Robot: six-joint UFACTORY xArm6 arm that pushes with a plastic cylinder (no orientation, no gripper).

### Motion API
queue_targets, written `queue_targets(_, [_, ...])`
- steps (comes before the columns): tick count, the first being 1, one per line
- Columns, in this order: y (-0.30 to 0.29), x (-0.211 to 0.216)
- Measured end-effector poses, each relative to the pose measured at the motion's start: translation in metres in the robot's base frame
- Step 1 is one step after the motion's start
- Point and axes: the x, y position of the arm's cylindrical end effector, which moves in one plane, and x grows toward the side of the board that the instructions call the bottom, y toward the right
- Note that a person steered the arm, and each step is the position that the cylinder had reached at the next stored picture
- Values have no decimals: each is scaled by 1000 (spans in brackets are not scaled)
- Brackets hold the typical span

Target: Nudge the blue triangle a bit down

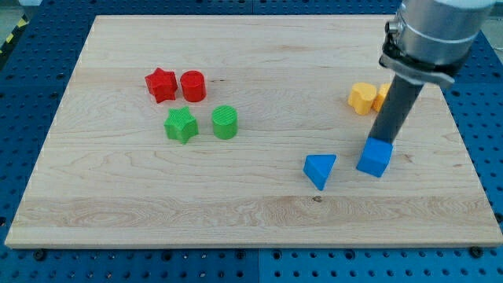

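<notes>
The blue triangle lies on the wooden board, right of centre and toward the view's bottom. A blue cube sits just to its right. My tip comes down from the view's top right and ends at the top edge of the blue cube, touching or nearly touching it. The tip is to the right of and slightly above the blue triangle, with a gap between them.
A yellow block and an orange block sit side by side above the cube, partly behind the rod. A red star and red cylinder lie at upper left, with a green star and green cylinder below them.
</notes>
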Motion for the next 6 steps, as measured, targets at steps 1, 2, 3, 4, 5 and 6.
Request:
queue_targets(1, [-7,32])
queue_targets(2, [-12,34])
queue_targets(3, [-14,9])
queue_targets(4, [-50,-4])
queue_targets(5, [-80,18])
queue_targets(6, [-83,25])
